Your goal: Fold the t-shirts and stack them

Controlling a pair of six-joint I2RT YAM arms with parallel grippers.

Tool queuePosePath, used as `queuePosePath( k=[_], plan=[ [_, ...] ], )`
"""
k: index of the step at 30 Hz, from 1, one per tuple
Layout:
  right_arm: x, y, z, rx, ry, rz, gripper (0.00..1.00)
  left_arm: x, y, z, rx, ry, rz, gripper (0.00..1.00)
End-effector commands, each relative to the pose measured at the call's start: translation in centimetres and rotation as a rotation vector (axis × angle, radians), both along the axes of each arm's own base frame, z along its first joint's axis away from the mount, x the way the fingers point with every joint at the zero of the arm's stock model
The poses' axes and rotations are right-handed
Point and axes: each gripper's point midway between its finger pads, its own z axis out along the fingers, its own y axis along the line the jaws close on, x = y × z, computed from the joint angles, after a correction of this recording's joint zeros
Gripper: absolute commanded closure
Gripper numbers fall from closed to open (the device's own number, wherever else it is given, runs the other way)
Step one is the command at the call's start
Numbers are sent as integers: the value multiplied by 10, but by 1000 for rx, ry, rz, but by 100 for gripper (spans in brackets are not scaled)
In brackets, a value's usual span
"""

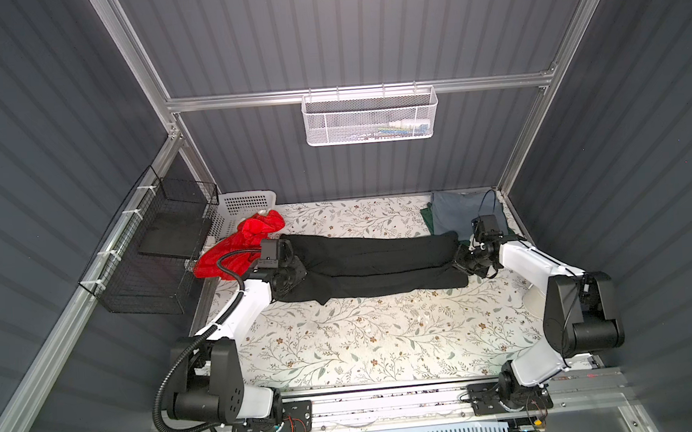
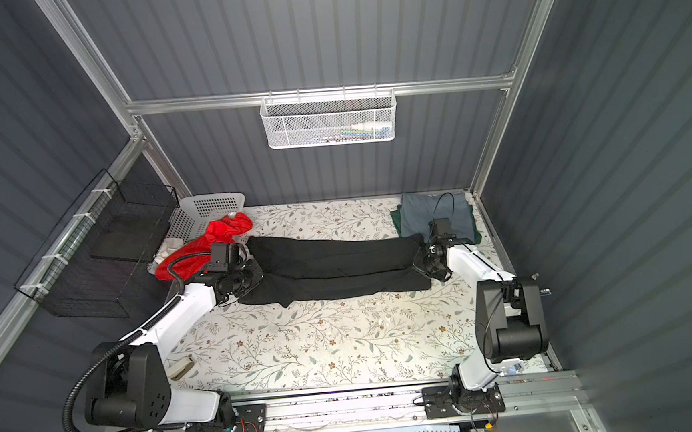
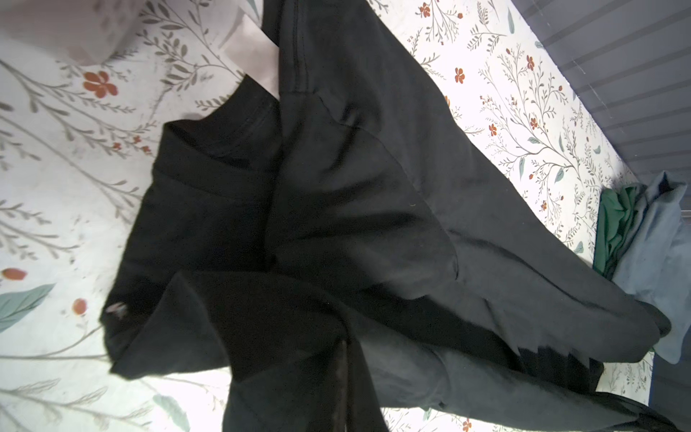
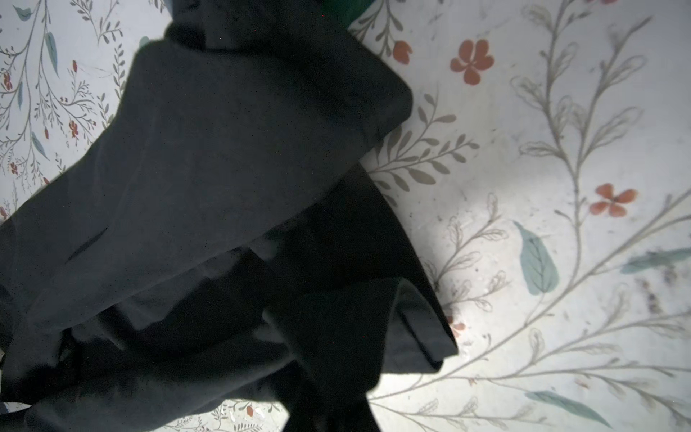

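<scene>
Floral-print covering, smooth and matte, lies bare along the near edge of the table [image 1: 366,349]; nothing of the task sits there. Mid-table: black t-shirt [image 1: 381,260], large, soft limp jersey, drawn into a long narrow band running side to side. It is doubled lengthwise, one layer lapping the other, with a loose flap poking out on its near side. Left gripper [image 1: 289,273] is at the band's left end and right gripper [image 1: 469,260] at its right end. Both are pinched together on the black cloth, which in the wrist views bunches up toward each camera in thick folds that mostly bury the jaws. Risks, as I judge them: cloth this slack will sag or twist if one end is let go or lifted ahead of the other, skewing the fold. The lapped layers could also slide apart. The band's right end reaches the near side of the folded pile, so a drag that way could ruck it. Far right corner: blue-grey t-shirt [image 1: 461,213], folded flat on the dark green t-shirt [image 1: 428,217], green showing only as a strip. Far left corner: red t-shirt [image 1: 234,254], bright, crumpled, spilling from the white basket [image 1: 243,203] of perforated plastic, just beside the left gripper and liable to snag.
</scene>
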Motion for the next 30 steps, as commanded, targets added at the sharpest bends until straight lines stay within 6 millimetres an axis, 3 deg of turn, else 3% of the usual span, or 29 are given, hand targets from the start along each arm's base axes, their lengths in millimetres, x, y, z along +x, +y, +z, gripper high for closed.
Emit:
queuePosePath(
  k=[1,4,5,6,7,9,11,16,20,24,30],
  plan=[
    [7,-2,2,-8,-2,5,73,17,-2,9,-20,-35,4,100],
    [7,-1,3,0,3,15,51,29,8,1,54,-29,13,100],
    [6,-1,3,1,3,15,45,32,12,-1,77,-18,16,88],
    [5,-1,3,3,2,15,38,35,16,-3,101,-11,16,60],
    [3,-1,3,3,3,15,34,38,18,-1,123,-15,14,51],
    [-1,-1,4,-2,4,19,27,41,20,7,149,-41,0,43],
    [-7,-4,4,-15,11,16,19,39,23,20,167,-81,-9,28],
    [-23,-6,7,-20,8,-5,3,18,28,37,200,-129,-25,5],
    [-34,-5,11,-7,-5,-24,1,-6,14,33,159,-125,-79,2],
    [-42,0,16,23,-28,-34,1,-34,-15,15,115,-86,-159,4],
    [-50,5,16,64,-32,-42,1,-67,-50,-18,24,-17,-248,17]
  ],
)
